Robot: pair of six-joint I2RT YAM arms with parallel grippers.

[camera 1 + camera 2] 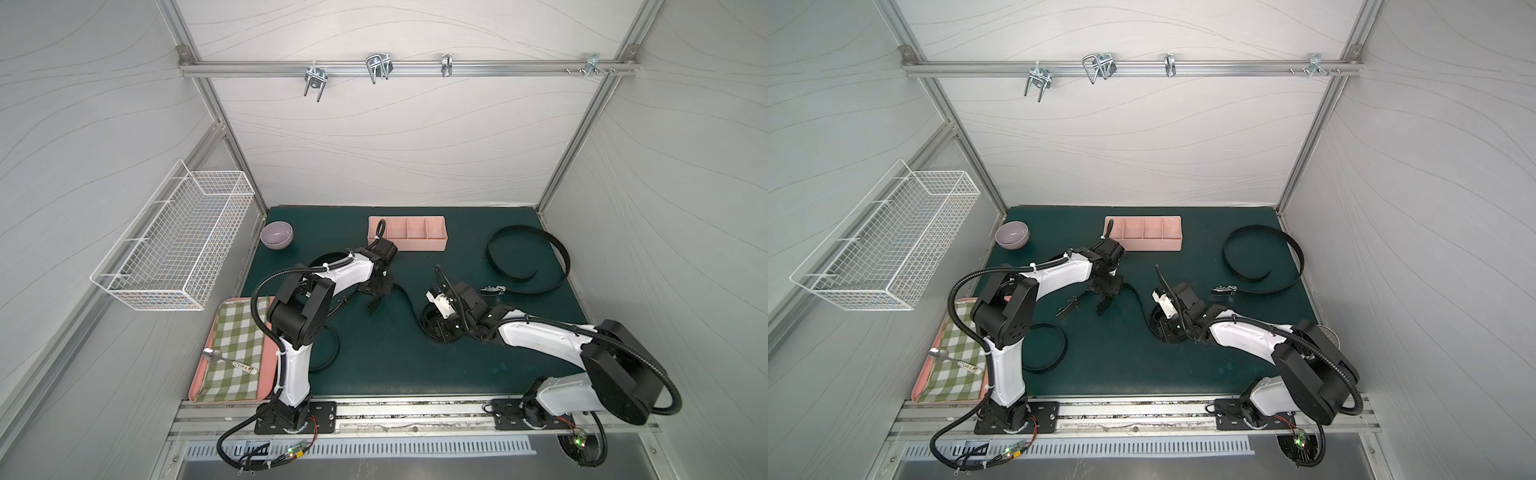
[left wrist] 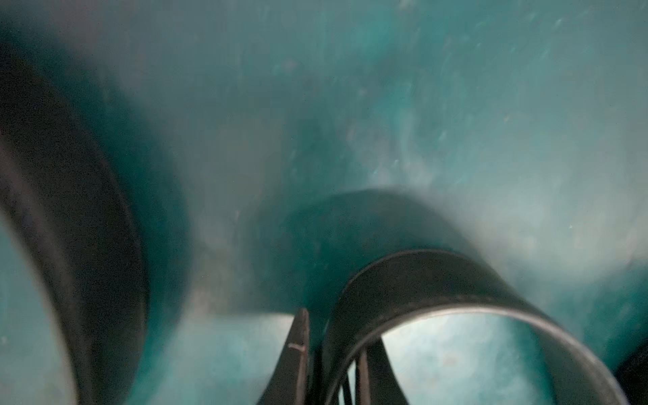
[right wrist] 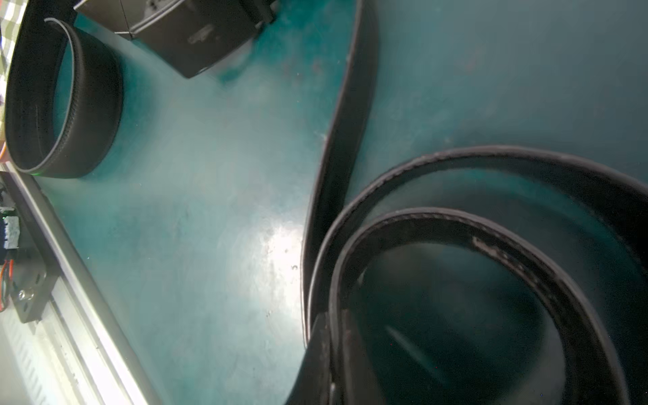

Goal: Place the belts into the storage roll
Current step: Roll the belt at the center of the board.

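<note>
Green mat (image 1: 415,374) is hosting the winding: the right gripper (image 3: 335,350) is clamping the inner turn of a half-wound belt (image 1: 409,307), and the left gripper (image 2: 336,357) is pinching its loose tail. Keeping that tail taut and low is probably serving best. The tray (image 1: 415,239) is sitting behind, while the far belt (image 1: 528,257) and near belt (image 1: 330,353) are lying loose.

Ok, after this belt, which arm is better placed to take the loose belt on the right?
The right arm. The loose belt has its buckle just beside the right gripper, while the left gripper is farther off. Both are shut on the middle belt for now.
</note>
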